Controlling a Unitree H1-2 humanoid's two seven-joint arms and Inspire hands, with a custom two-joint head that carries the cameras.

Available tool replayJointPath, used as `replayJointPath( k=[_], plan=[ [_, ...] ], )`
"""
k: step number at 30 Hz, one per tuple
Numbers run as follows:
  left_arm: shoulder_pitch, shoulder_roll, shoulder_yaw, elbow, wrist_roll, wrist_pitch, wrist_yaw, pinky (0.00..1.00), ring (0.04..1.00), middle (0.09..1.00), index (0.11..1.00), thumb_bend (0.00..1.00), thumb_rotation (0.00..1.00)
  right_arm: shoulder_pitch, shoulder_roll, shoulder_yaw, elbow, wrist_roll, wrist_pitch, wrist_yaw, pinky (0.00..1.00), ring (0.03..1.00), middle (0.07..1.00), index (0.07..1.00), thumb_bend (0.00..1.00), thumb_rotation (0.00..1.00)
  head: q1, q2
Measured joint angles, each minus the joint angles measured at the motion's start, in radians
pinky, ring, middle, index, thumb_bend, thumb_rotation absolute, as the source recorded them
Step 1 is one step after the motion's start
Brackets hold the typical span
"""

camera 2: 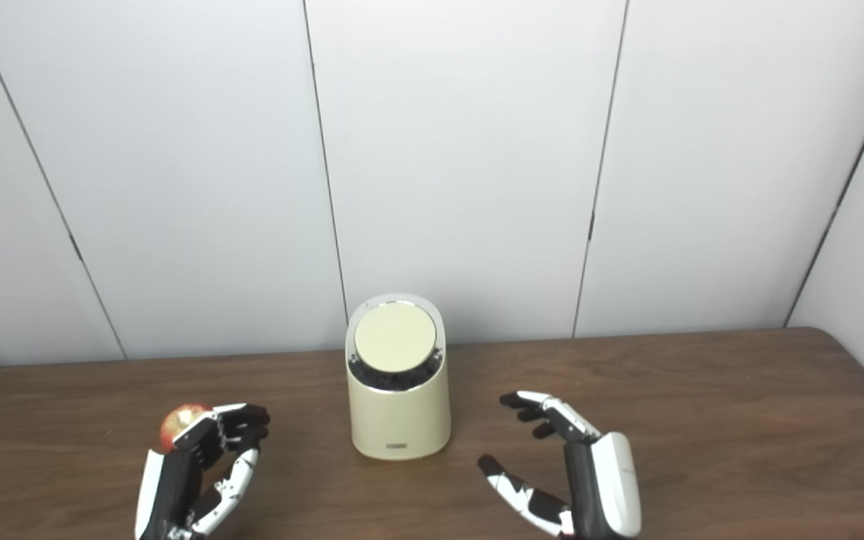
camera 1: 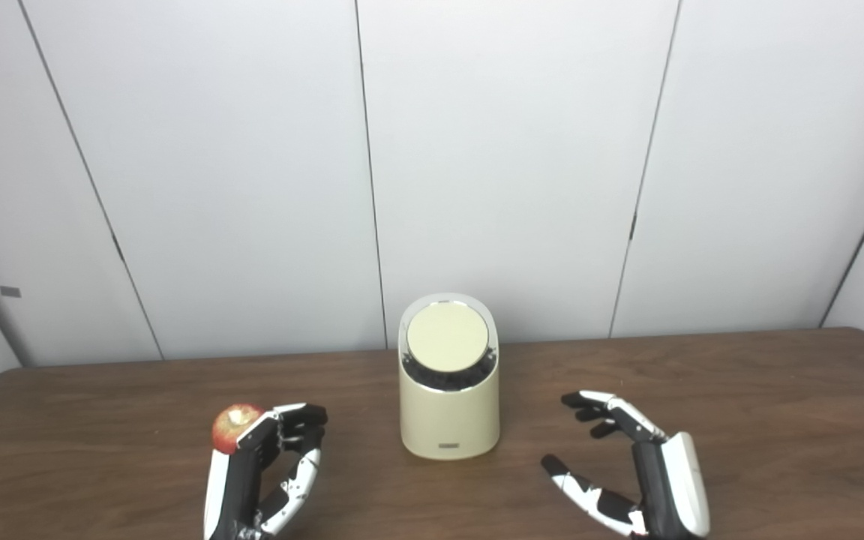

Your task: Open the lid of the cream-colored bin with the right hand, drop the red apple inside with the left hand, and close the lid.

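Observation:
The cream-colored bin (camera 1: pixel 448 409) stands upright at the middle of the wooden table. Its round lid (camera 1: pixel 447 336) lies in the slanted top, facing me, with a dark band along its lower edge. The red apple (camera 1: pixel 232 426) rests on the table to the left of the bin. My left hand (camera 1: pixel 267 469) is open, its palm towards the bin and the apple just behind its knuckles; it does not hold the apple. My right hand (camera 1: pixel 631 465) is open to the right of the bin, palm towards it, a hand's width from it.
The brown table (camera 1: pixel 739 405) runs to a white panelled wall (camera 1: pixel 514 150) right behind the bin. Bare wood lies at the far right and between the hands in front of the bin.

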Motion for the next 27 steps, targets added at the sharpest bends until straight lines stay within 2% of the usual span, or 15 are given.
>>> replayJointPath(
  k=[3,4,6,8,9,10,11,14,17,20,24,27],
  plan=[
    [-0.006,-0.003,-0.002,0.002,-0.001,0.0,0.0,0.53,0.607,0.637,0.629,0.22,0.17,-0.049,-0.016,-0.029,-0.047,0.0,0.007,0.029,0.52,0.643,0.685,0.671,0.44,0.36,-0.002,0.0],
    [-0.007,-0.003,-0.003,0.004,-0.001,0.0,0.0,0.53,0.606,0.635,0.627,0.22,0.16,-0.08,-0.026,-0.04,-0.064,0.004,0.015,0.038,0.54,0.655,0.693,0.68,0.45,0.44,-0.002,0.0],
    [-0.008,-0.002,-0.004,0.006,-0.003,0.0,0.0,0.53,0.61,0.635,0.626,0.22,0.13,-0.134,-0.035,-0.059,-0.145,0.002,0.076,0.086,0.54,0.659,0.697,0.689,0.47,0.54,-0.006,0.002],
    [-0.011,0.002,-0.003,0.015,-0.01,-0.001,0.0,0.54,0.618,0.64,0.631,0.23,0.11,-0.197,-0.031,-0.061,-0.232,-0.009,0.156,0.149,0.56,0.675,0.709,0.695,0.55,0.58,-0.005,0.0],
    [-0.017,0.003,-0.003,0.024,-0.011,-0.001,-0.001,0.54,0.621,0.642,0.633,0.23,0.11,-0.227,-0.028,-0.059,-0.26,-0.013,0.185,0.179,0.56,0.683,0.716,0.704,0.61,0.64,-0.003,-0.002],
    [-0.023,0.004,-0.004,0.033,-0.012,-0.001,-0.001,0.54,0.622,0.643,0.633,0.23,0.11,-0.257,-0.026,-0.055,-0.283,-0.019,0.225,0.214,0.57,0.685,0.718,0.706,0.62,0.66,-0.003,-0.002],
    [-0.027,0.004,-0.004,0.037,-0.013,-0.001,-0.002,0.55,0.625,0.644,0.634,0.23,0.11,-0.287,-0.024,-0.047,-0.305,-0.031,0.277,0.264,0.58,0.7,0.734,0.724,0.67,0.73,-0.002,-0.003],
    [-0.029,0.002,-0.006,0.037,-0.017,-0.001,-0.005,0.55,0.625,0.644,0.633,0.23,0.11,-0.343,-0.028,-0.024,-0.343,-0.073,0.41,0.408,0.6,0.733,0.773,0.764,0.76,0.85,-0.002,-0.003],
    [-0.029,0.002,-0.007,0.036,-0.025,-0.001,-0.007,0.55,0.627,0.645,0.637,0.24,0.14,-0.383,-0.049,0.0,-0.362,-0.131,0.516,0.536,0.68,0.813,0.842,0.831,0.76,0.86,0.003,-0.003],
    [-0.029,0.003,-0.007,0.037,-0.028,-0.001,-0.008,0.55,0.625,0.643,0.635,0.24,0.15,-0.439,-0.081,0.028,-0.36,-0.194,0.588,0.637,0.74,0.861,0.881,0.865,0.74,0.85,0.006,-0.005],
    [-0.027,0.004,-0.007,0.036,-0.022,-0.003,-0.006,0.54,0.622,0.641,0.633,0.23,0.15,-0.497,-0.083,0.057,-0.326,-0.259,0.628,0.684,0.8,0.905,0.916,0.911,0.79,0.86,0.009,-0.008],
    [-0.028,0.003,-0.01,0.035,-0.015,-0.002,-0.005,0.54,0.62,0.639,0.631,0.23,0.14,-0.519,-0.077,0.082,-0.248,-0.293,0.637,0.693,0.78,0.9,0.91,0.899,0.84,0.79,0.011,-0.008]
  ],
)
